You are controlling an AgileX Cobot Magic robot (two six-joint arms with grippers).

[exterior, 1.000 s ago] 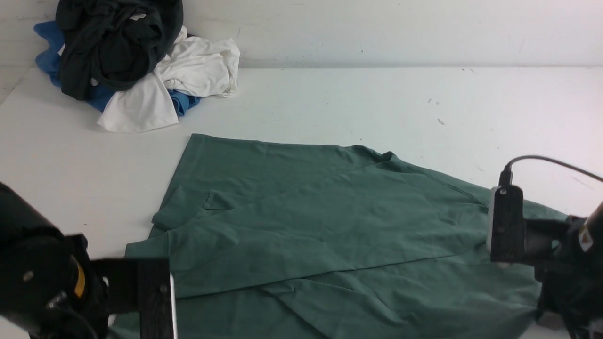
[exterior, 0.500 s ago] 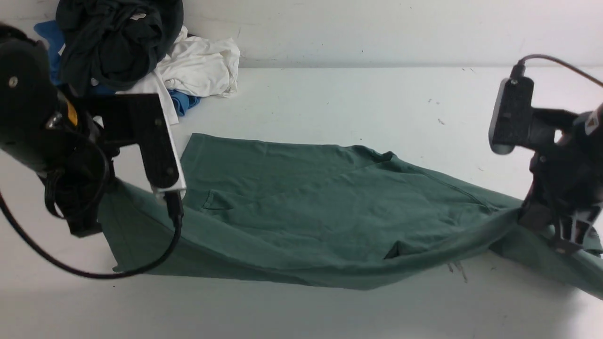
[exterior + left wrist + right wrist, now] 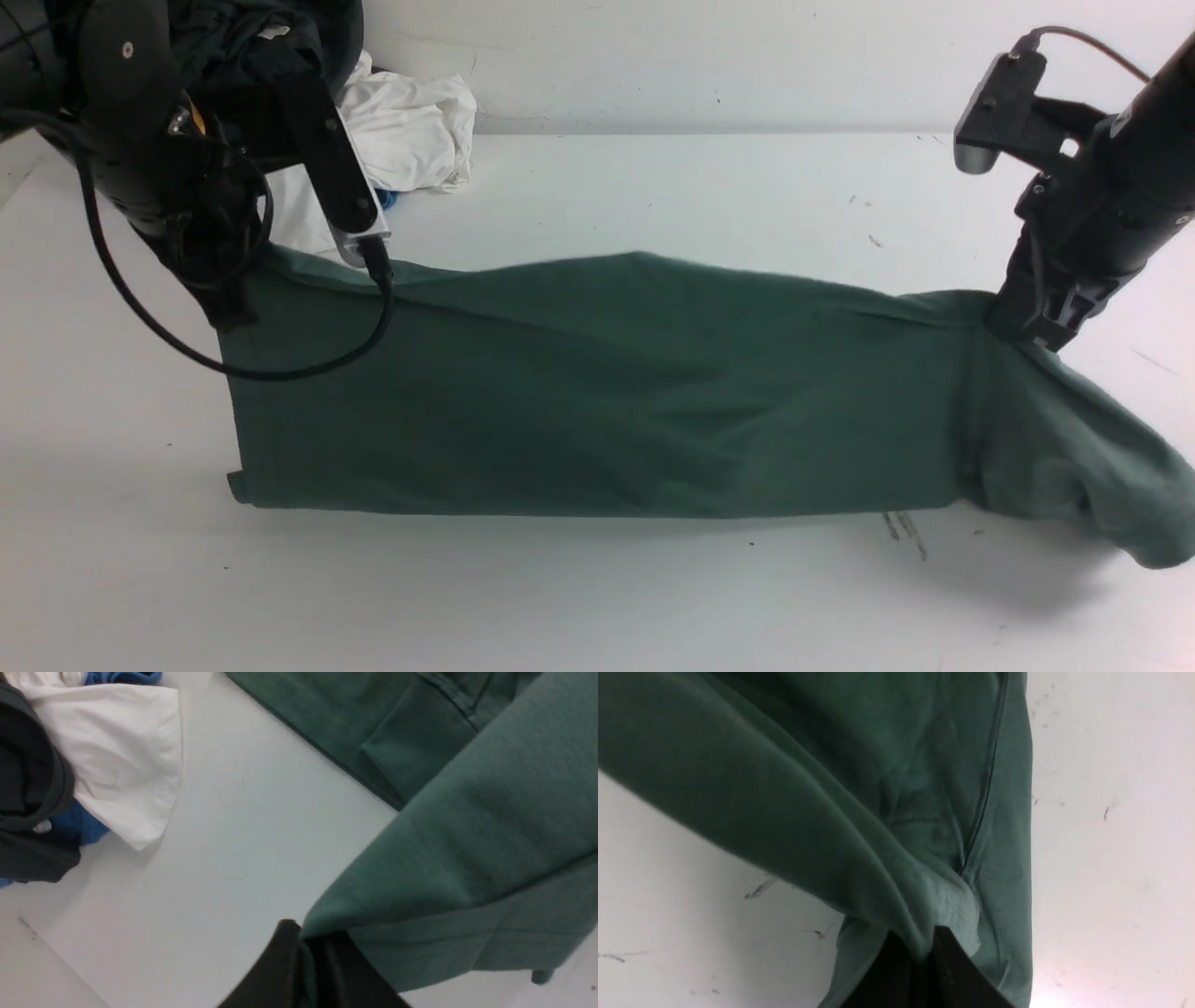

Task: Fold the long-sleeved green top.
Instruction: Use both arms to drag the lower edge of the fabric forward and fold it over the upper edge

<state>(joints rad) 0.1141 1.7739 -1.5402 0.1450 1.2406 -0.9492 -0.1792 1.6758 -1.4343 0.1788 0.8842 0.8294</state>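
The green long-sleeved top [image 3: 607,392] hangs as a wide curtain between my two raised arms, its lower edge resting on the white table [image 3: 597,597]. My left gripper [image 3: 233,313] is shut on the top's left end; the left wrist view shows cloth [image 3: 467,858] pinched between the dark fingers [image 3: 280,970]. My right gripper [image 3: 1022,327] is shut on the right end, where fabric [image 3: 859,812] bunches into its fingers [image 3: 952,966]. A loose part of the top [image 3: 1102,467] droops to the table past the right gripper.
A heap of clothes lies at the table's far left corner: a dark charcoal garment [image 3: 271,56], a white one [image 3: 411,131] and a blue one [image 3: 74,826]. The wall [image 3: 747,56] runs along the table's back edge.
Both arms have risen and moved away from me, lifting the near edge of the top off the table. The flat cloth now hangs upright between the grippers.
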